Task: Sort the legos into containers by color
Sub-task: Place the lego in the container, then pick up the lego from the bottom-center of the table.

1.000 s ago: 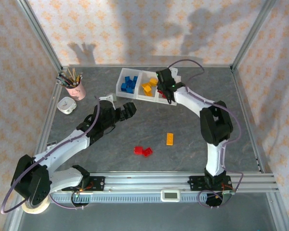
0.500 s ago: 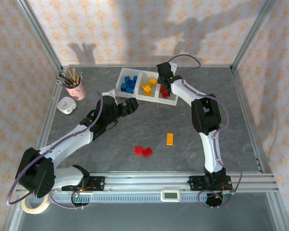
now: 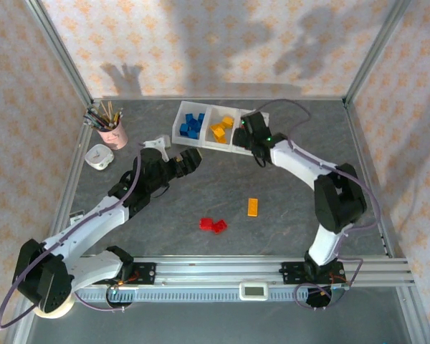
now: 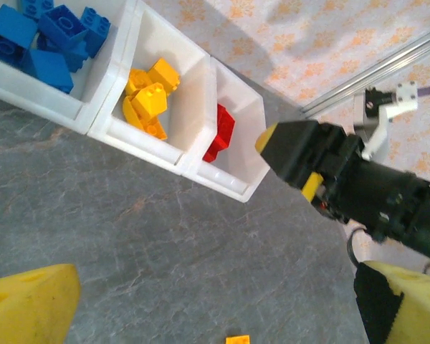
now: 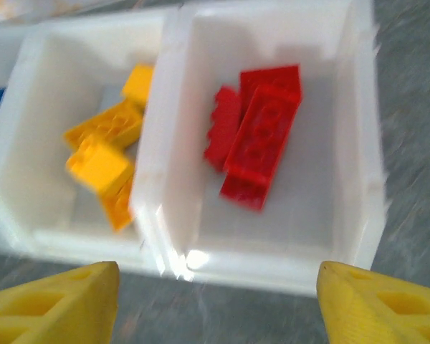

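The containers stand at the back of the table as three joined white bins. Blue legos fill the left bin, yellow ones the middle, and red ones the right. Two red legos and a yellow-orange brick lie loose on the grey table. My right gripper hovers at the near rim of the red bin, open and holding nothing. My left gripper hangs open over bare table in front of the tray, with the orange brick off to its right and nearer the front.
A pink cup of pencils and a small white object sit at the left edge. A tape roll lies by the left arm's base. Metal frame posts bound the table.
My right gripper has opened and drawn back from over the red bin toward its near rim. The left arm has shifted slightly, staying open.
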Tool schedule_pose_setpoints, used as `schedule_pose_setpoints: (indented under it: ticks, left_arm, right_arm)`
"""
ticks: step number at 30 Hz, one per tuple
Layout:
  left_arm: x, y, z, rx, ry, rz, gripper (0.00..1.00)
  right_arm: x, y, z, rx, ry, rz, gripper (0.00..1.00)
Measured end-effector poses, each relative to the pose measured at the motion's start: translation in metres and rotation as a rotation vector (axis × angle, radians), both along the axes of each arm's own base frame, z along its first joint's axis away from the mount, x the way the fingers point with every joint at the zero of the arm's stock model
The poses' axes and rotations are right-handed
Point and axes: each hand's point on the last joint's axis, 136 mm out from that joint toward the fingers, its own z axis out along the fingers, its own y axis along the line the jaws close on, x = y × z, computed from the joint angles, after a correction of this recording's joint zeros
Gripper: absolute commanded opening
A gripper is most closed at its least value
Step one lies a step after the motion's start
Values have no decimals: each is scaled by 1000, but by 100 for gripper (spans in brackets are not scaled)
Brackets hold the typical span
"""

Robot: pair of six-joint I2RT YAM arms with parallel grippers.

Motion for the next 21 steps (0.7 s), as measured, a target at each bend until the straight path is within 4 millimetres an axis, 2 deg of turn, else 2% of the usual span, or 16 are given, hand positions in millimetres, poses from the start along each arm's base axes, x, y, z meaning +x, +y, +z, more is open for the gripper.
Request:
schedule_pose_setpoints:
  ticks: [6, 9, 16, 21]
  left_arm:
    - [-24, 14, -19, 25, 40, 10, 99]
    - [-32, 20, -24, 32, 49, 18, 99]
    - [-51, 37, -40, 36, 73, 59, 99]
    - [-60, 46, -49, 41, 99, 89, 99]
  right_arm:
    - [-72, 35, -31, 20, 91, 130, 77]
    - [-100, 53, -43, 17, 128, 185, 79]
    - [-159, 87, -68, 24, 202, 276, 81]
    - [-187, 111, -74, 54, 227, 318, 81]
